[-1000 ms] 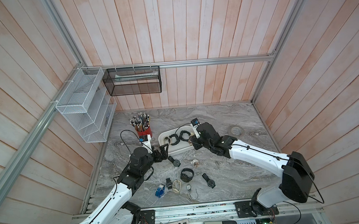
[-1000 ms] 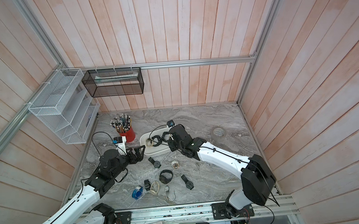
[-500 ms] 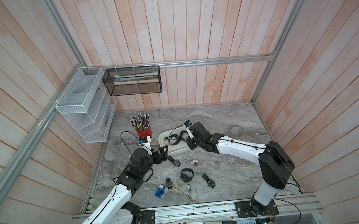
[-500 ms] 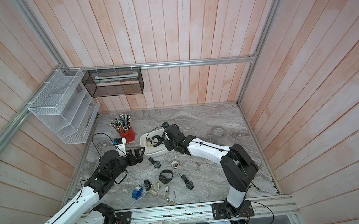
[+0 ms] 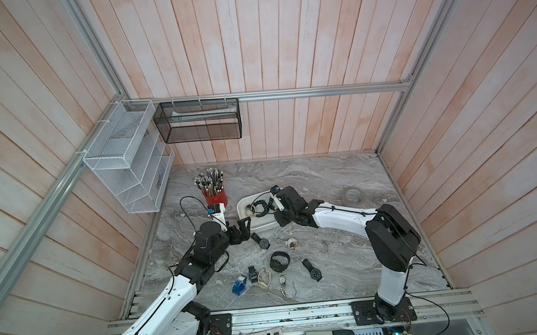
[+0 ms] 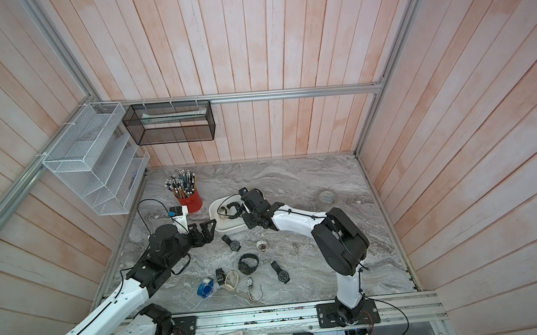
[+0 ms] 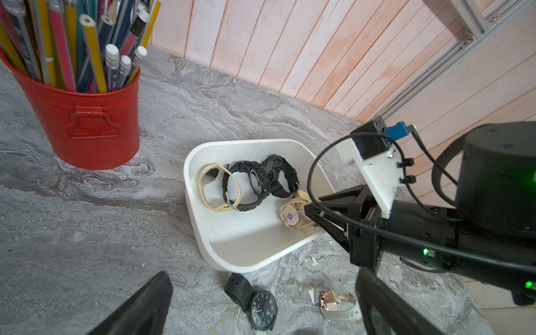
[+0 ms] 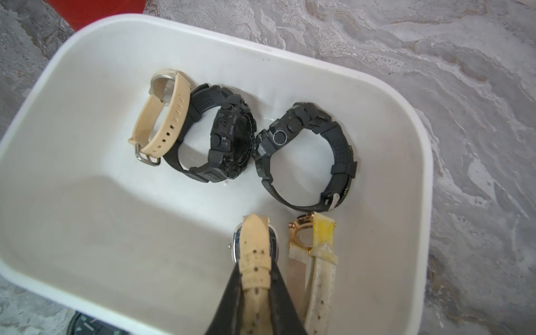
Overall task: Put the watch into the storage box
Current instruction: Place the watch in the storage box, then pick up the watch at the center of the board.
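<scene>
The white storage box [image 5: 259,222] [image 8: 116,203] sits left of the table's middle, and several watches lie in it. My right gripper [image 8: 255,266] [image 5: 276,210] is inside the box, shut on the cream strap of a watch [image 8: 255,249] [image 7: 291,216] whose case hangs just above the floor. Beside it a gold-cased watch [image 8: 313,240] with a yellowed strap leans on the box wall. My left gripper [image 7: 262,275] [image 5: 245,228] stands open and empty just in front of the box [image 7: 246,232]. A black watch [image 7: 262,310] lies on the table below it.
A red pencil cup [image 5: 215,196] [image 7: 84,127] stands left of the box. A rose-gold watch [image 7: 338,301] and several other watches [image 5: 280,259] lie on the table in front. A tape roll [image 5: 351,195] sits far right. Wire baskets [image 5: 131,165] hang on the walls.
My right arm has folded and carried the cream-strap watch leftward into the box. The left arm has hardly moved.
</scene>
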